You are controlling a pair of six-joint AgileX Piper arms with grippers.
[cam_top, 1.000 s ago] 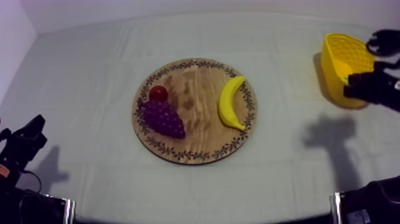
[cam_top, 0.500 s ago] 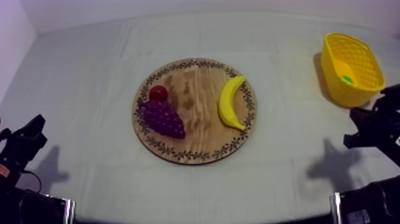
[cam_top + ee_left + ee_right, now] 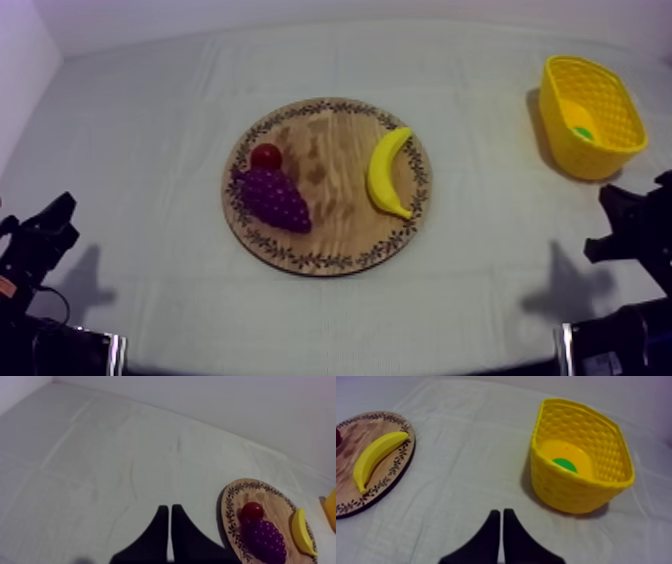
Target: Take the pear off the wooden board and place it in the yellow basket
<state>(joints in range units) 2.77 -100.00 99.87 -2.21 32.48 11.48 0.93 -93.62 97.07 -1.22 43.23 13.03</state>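
The pear [image 3: 582, 132] lies inside the yellow basket [image 3: 560, 140] at the far right; only a green patch of it shows above the rim. From the right wrist view the pear [image 3: 564, 465] rests on the floor of the basket [image 3: 571, 493]. My right gripper [image 3: 500, 512] is shut on nothing, its fingers together as a narrow wedge, a short way in front of the basket. Seen from above, the right gripper [image 3: 630, 230] sits low at the right edge. My left gripper [image 3: 167, 508] is shut and empty, left of the wooden board [image 3: 230, 521]; it rests low at the left [image 3: 45, 235].
The round wooden board [image 3: 335, 190] sits mid-table with a banana [image 3: 385, 172], a bunch of grapes [image 3: 272, 198] and a small red fruit [image 3: 266, 156] on it. Bare cloth lies between board and basket.
My right arm has drawn back from over the basket toward the lower right edge. The pear now shows lying in the basket. The left arm has not moved.
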